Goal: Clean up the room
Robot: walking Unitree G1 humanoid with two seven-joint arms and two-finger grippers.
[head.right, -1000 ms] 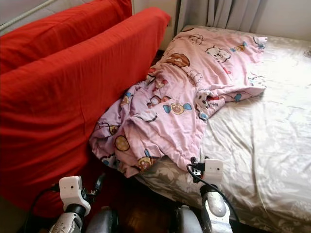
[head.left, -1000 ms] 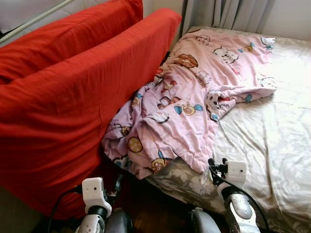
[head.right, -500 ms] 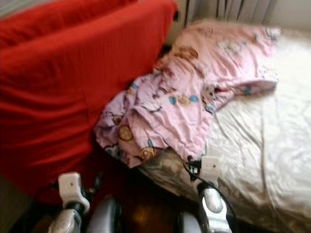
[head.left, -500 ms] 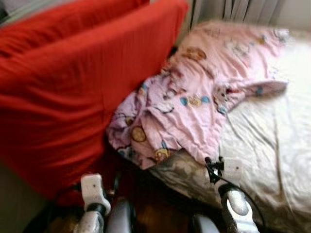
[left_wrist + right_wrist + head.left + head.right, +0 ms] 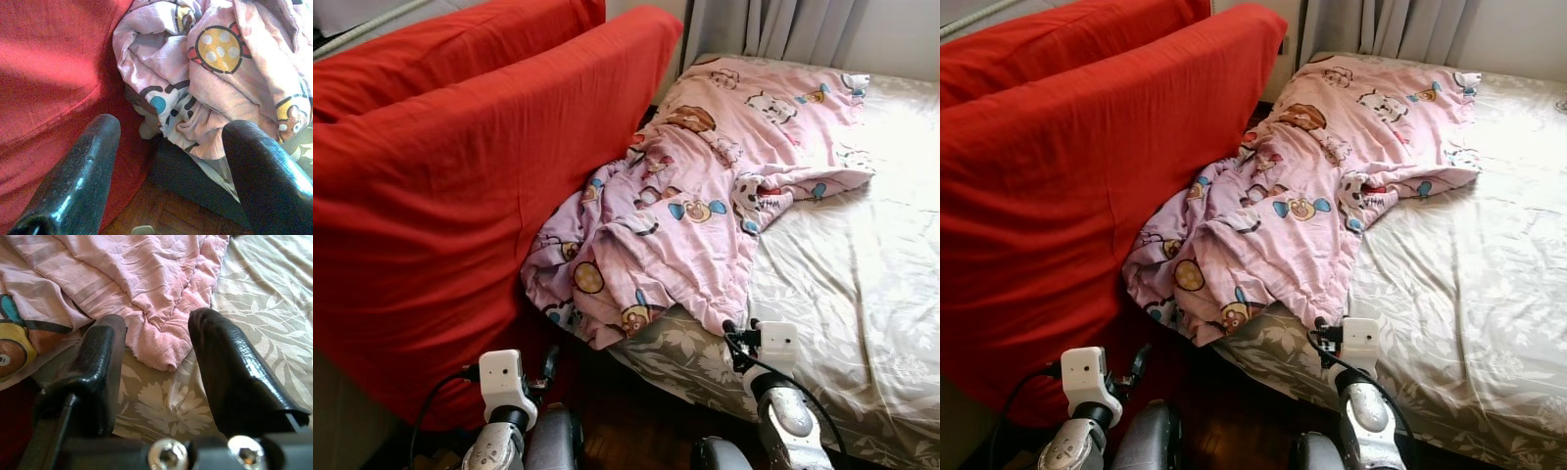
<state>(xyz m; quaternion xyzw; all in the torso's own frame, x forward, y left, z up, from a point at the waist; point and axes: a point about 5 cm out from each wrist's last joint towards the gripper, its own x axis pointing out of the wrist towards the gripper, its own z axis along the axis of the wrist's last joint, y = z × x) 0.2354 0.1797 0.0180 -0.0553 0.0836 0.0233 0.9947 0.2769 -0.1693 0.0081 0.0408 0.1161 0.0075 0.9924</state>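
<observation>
Nothing readable anywhere but the letters WHA on the pink blanket: no other words, labels, brand names or numbers showing on anything. Only cartoon pictures printed on the pink blanket (image 5: pixel 705 186), with those letters among them. Only a leaf and flower pattern on the bedsheet (image 5: pixel 862 284).
</observation>
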